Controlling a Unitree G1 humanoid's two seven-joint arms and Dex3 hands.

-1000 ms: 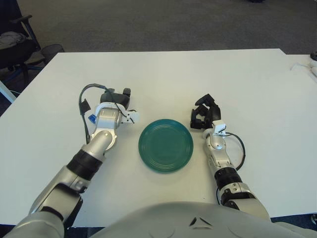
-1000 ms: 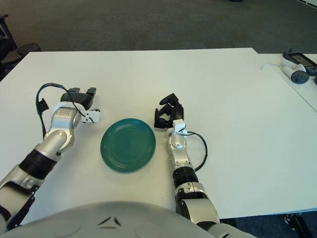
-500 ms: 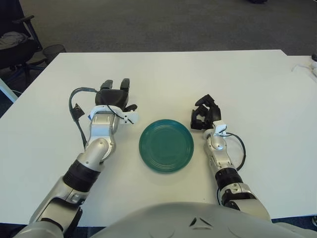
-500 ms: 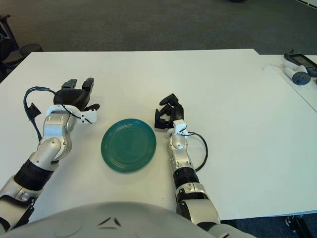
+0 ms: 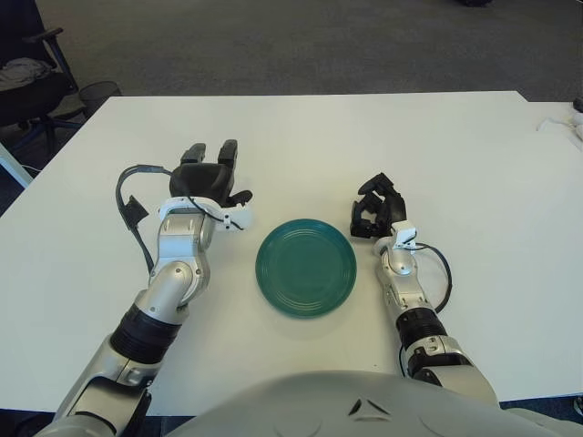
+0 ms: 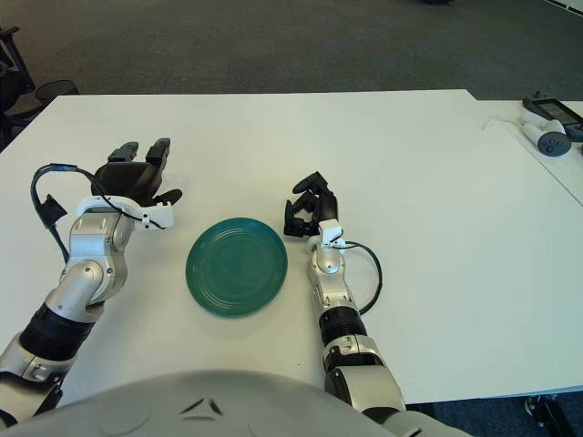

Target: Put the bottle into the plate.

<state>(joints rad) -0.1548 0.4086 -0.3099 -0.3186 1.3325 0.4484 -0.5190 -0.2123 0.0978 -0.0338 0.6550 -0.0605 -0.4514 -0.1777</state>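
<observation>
Seeing no bottle anywhere, I judge nothing done: plate (image 5: 305,267) at frame centre lies bare, left hand (image 5: 208,179) spread empty, right hand (image 5: 376,214) curled empty.

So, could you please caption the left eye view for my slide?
Empty green plate on white table, left hand open beside it, right hand curled opposite; no bottle visible.

Silver arms w/ black joints, black robot hand (image 5: 208,178) fingers (three each), black cables
</observation>
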